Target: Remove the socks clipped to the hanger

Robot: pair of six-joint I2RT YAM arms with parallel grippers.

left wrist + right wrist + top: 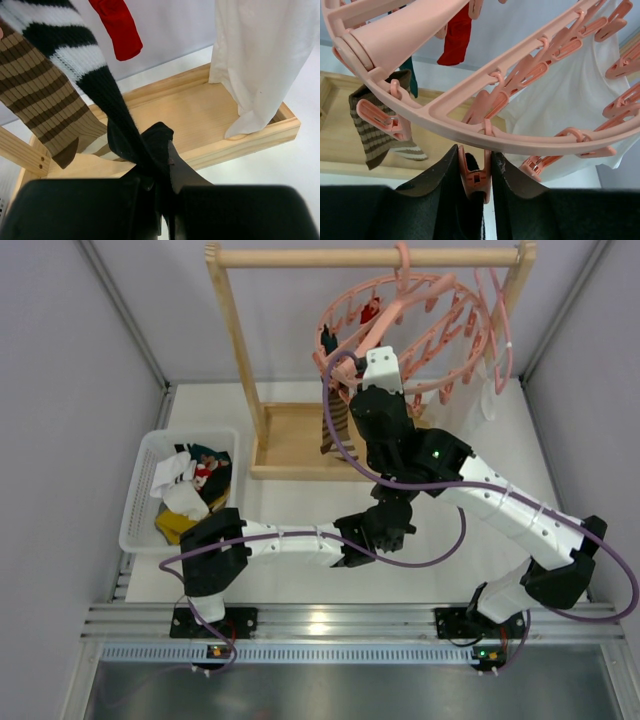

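The left claw (156,161) fills the bottom of its wrist view, clenched on the dark toe of the black sock with white stripes (65,45). That sock stretches up and to the left out of the picture. Just beside it hangs a brown striped sock (45,105), with a red sock (117,27) dangling behind and above. To the right hangs a white garment (260,65), its hem resting in the tray base of the wooden rack (200,105).

The right claw (475,159) is pinched onto one pink clip (475,181), a finger pressing each side. The clip dangles from the rim of the round pink hanger (435,117), which sweeps across that view with many more clips.

From above, the hanger hooks on the rack's top bar. A white basket (140,510) holding loose socks sits on the counter (300,502), well to the left.
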